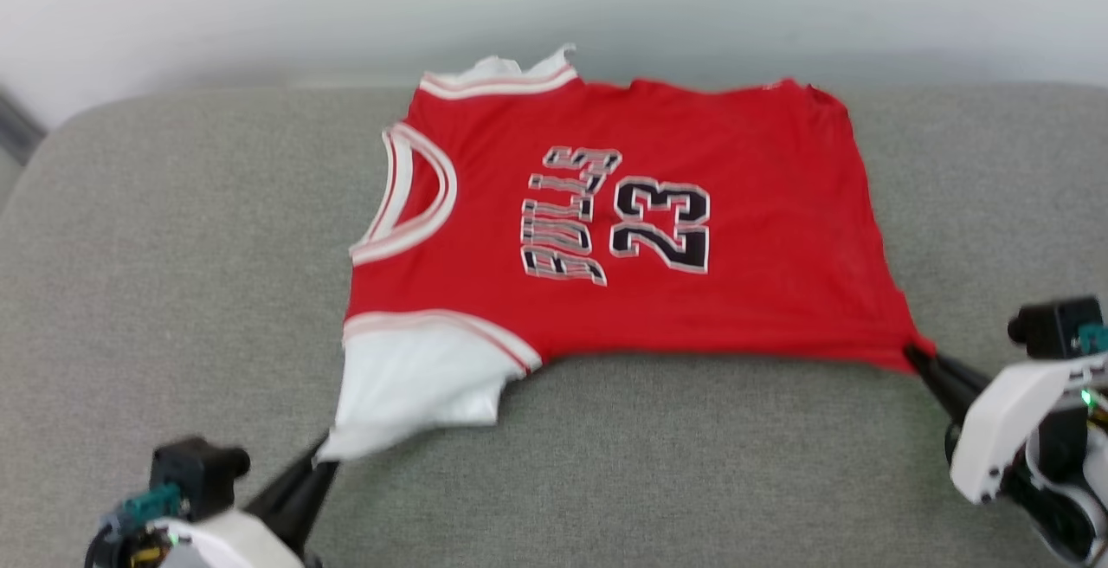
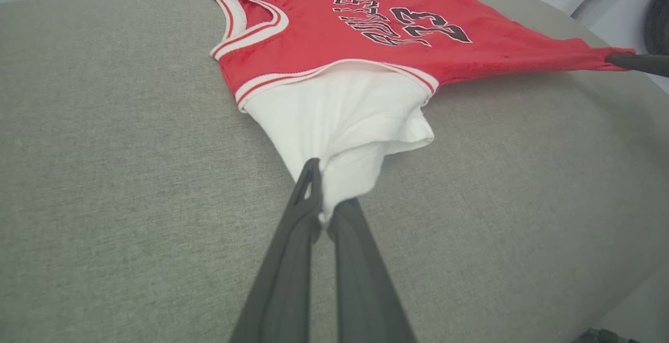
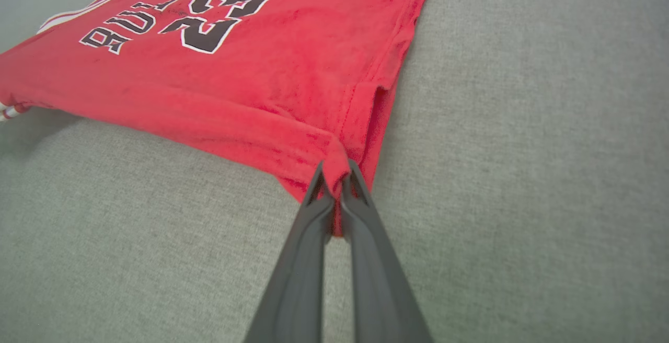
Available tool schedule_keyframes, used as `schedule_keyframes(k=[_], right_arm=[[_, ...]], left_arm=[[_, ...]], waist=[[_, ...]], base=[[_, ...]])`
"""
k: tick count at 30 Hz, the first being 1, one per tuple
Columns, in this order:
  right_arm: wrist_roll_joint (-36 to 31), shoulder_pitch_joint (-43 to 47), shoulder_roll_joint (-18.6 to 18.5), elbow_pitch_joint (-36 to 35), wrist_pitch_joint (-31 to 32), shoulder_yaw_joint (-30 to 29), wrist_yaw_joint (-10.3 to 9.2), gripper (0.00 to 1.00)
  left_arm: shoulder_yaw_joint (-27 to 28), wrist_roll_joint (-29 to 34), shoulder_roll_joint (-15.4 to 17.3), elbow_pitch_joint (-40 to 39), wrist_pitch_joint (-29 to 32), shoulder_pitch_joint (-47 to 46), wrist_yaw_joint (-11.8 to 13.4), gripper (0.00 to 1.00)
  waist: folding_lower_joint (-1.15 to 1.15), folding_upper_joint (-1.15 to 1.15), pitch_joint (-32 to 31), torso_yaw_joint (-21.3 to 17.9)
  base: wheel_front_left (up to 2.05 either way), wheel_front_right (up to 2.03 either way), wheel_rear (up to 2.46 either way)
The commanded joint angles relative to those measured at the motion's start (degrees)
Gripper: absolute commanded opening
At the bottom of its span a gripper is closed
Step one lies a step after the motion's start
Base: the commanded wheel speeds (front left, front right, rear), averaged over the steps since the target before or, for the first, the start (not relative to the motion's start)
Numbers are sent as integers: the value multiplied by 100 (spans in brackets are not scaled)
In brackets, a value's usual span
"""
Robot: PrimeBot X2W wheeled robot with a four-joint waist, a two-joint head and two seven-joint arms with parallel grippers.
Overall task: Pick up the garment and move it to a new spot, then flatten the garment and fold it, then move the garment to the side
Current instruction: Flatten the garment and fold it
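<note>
The left tool (image 1: 322, 457), two long dark fingers pinched tight together, grips the loose end of the near white short sleeve (image 1: 415, 386) of the garment (image 1: 762, 204), a red jersey T-shirt with red-and-white stripe trim and black, white-outlined letters and the number 23 on its front. The right tool (image 1: 914, 351), its fingers likewise closed with no gap showing, clamps the near corner of the red hem (image 3: 360, 139).

The garment lies front up across the middle of the padded grey fabric worktop (image 1: 173, 291), its neck opening toward the robot's left and its hem toward the right. The far sleeve is bunched at the back edge, near the pale wall (image 1: 260, 5).

Between the two tools, the near side of the shirt runs in an almost straight line. Both wrist views show shadow under that edge, so it appears to be lifted slightly off the worktop. The holds look deliberate. With one end of the same side in each tool, the arms can draw the cloth taut and spread it, which suits the flattening step. No fold has been made yet.

The sleeve is caught by a small pinch of soft, stretchy cloth, gathered to a point at the fingertips. That is probably the grip more likely to slip if the pull grows.
</note>
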Motion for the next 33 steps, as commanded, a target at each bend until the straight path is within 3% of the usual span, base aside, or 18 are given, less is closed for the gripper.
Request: schedule_keyframes(k=[1, 10, 19, 33], right_arm=[[49, 179, -72, -44, 40, -4, -4, 0], [446, 1360, -235, -456, 396, -330, -4, 0], [718, 2305, -326, -1086, 703, -774, -4, 0], [771, 2196, -164, -2039, 986, -1365, -4, 0]], left_arm=[[-20, -66, 70, -76, 60, 162, 4, 0], [-305, -672, 649, -851, 756, 1239, 15, 0], [-400, -1215, 920, -1310, 979, 1918, 8, 0], [205, -844, 852, -1424, 331, 1034, -137, 0]], waist=[[2, 0, -212, 8], [2, 0, -655, -83], [2, 0, -758, -210], [2, 0, -348, -310]], base=[[0, 0, 0], [0, 0, 0], [0, 0, 0], [0, 0, 0]])
